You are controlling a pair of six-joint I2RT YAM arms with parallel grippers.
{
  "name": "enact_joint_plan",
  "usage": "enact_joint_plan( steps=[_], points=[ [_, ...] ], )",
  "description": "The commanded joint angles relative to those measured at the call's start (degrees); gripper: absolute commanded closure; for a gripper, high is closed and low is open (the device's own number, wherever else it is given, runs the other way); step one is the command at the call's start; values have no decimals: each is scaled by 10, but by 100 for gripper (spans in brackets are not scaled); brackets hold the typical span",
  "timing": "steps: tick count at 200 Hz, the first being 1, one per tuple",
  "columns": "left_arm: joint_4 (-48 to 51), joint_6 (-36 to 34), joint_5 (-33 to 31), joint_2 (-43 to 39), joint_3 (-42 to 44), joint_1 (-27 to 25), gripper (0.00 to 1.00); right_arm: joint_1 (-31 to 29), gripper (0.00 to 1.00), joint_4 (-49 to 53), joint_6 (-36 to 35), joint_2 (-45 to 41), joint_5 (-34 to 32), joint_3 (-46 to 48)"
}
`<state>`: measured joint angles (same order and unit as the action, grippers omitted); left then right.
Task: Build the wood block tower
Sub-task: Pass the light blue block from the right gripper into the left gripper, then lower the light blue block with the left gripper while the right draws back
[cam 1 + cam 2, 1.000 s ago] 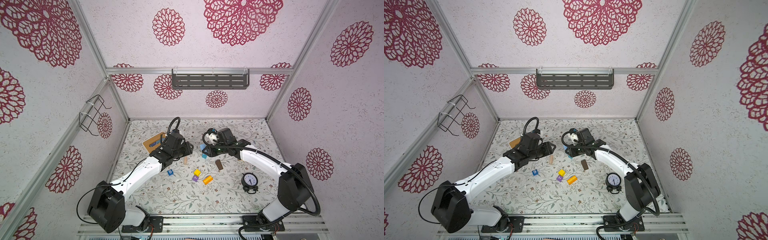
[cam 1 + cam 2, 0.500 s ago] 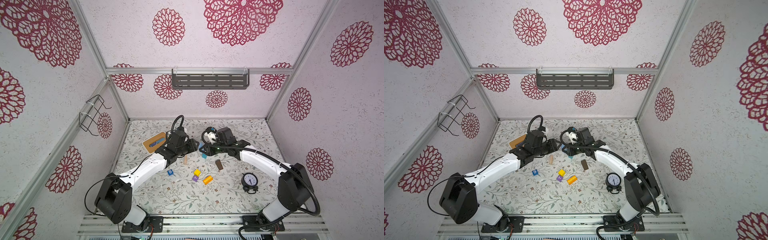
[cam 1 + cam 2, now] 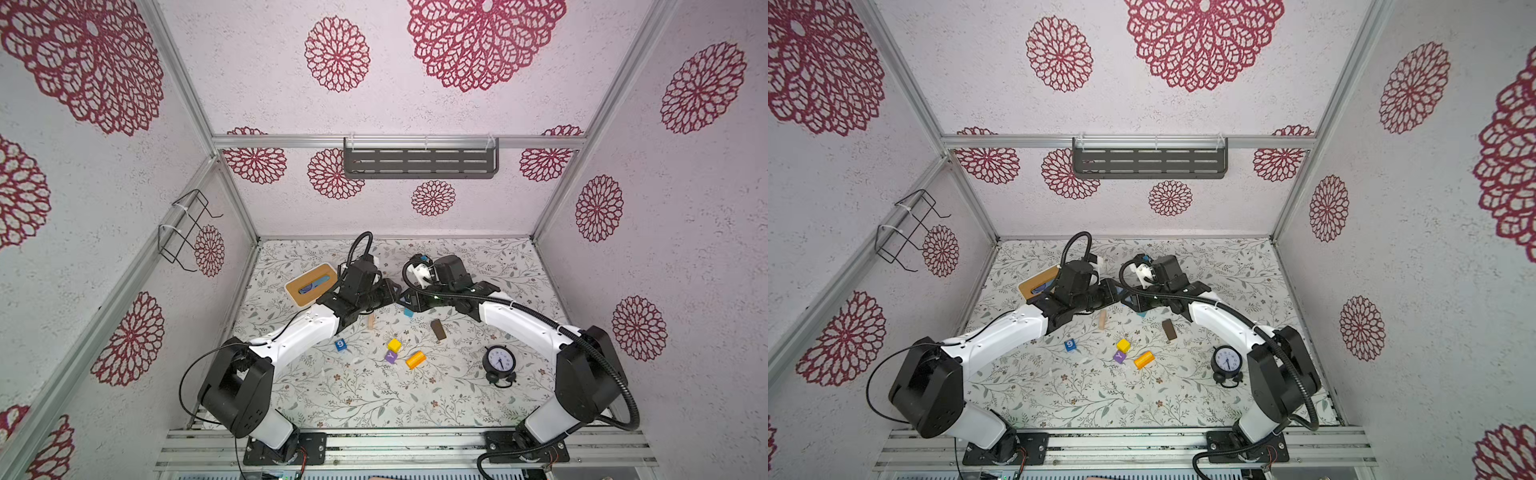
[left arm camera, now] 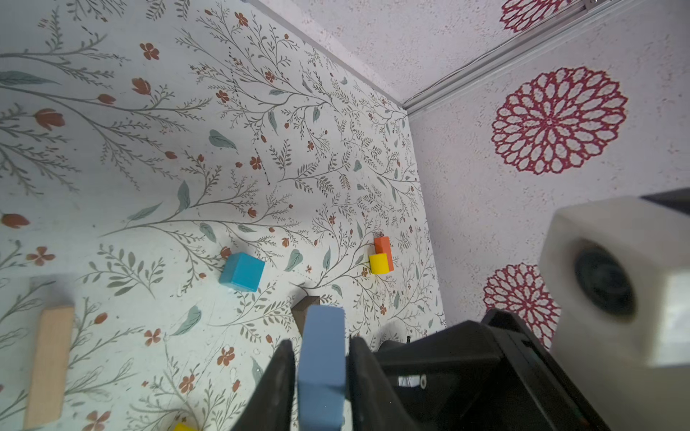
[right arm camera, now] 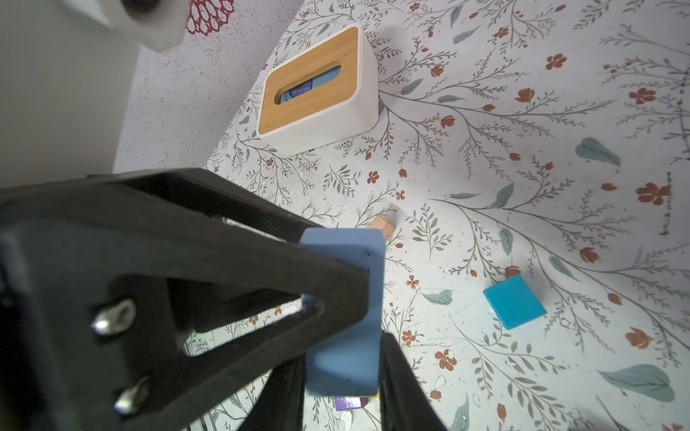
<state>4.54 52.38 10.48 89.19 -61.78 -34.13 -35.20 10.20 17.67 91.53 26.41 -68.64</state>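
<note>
Meeting above the tabletop (image 3: 374,395), nearer its back edge than its front, the left pincer (image 3: 388,291) and the right pincer (image 3: 409,300) both pinch one light blue bar (image 4: 323,373), which hangs clear of the surface. It is a flat, matt-painted piece with rounded corners and a few small scuffs. The other wood blocks lie singly about the middle of the tabletop in both top views. A teal cube (image 3: 409,312) sits just frontward of the pincers, with a tan bar (image 3: 371,321) toward the left edge from it and a dark brown bar (image 3: 437,329) toward the right edge. Nearer the front lie a blue "9" cube (image 3: 340,344), a yellow cube (image 3: 394,345), a purple cube (image 3: 390,357) just beside that, and an orange cylinder (image 3: 415,360) on its side. Both top views hide the bar almost wholly behind the pincers, but the wrist views show it plainly. The left wrist view has it squeezed between the left pincer's two fingers. That view alone shows a yellow cylinder (image 4: 379,264) touching an orange block (image 4: 384,246) close to the tabletop's right edge; whether one rests on the other I cannot tell. The right wrist view shows the bar's broad face, with a left-pincer finger (image 5: 317,268) across it and the right pincer clamped on its near end. It also shows the white box (image 5: 317,123) with a wooden lid toward the left edge.
</note>
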Motion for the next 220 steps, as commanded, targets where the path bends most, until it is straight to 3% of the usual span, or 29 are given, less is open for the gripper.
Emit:
enact_joint_plan(
  steps=[1, 31, 78, 104, 160, 193, 220],
  points=[
    [-5, 2, -1, 4, -17, -4, 78, -3, 77, -20, 4, -24, 17, 0],
    [7, 2, -3, 9, -22, -3, 88, -3, 70, -19, 1, -24, 17, 1],
    [44, -17, -15, 8, -43, 0, 90, -1, 45, -11, -14, -33, -1, 14],
    [92, -49, -29, -3, -62, 9, 89, 4, 38, -7, -19, -51, -12, 41],
    [223, -106, -9, 27, -141, 36, 88, 26, 37, -7, -18, -100, -28, 105],
    [375, -167, 2, 111, -251, 37, 88, 46, 39, 18, -15, -112, -97, 132],
    [431, -187, -2, 161, -298, 30, 89, 61, 41, 25, -7, -115, -131, 147]
  ],
)
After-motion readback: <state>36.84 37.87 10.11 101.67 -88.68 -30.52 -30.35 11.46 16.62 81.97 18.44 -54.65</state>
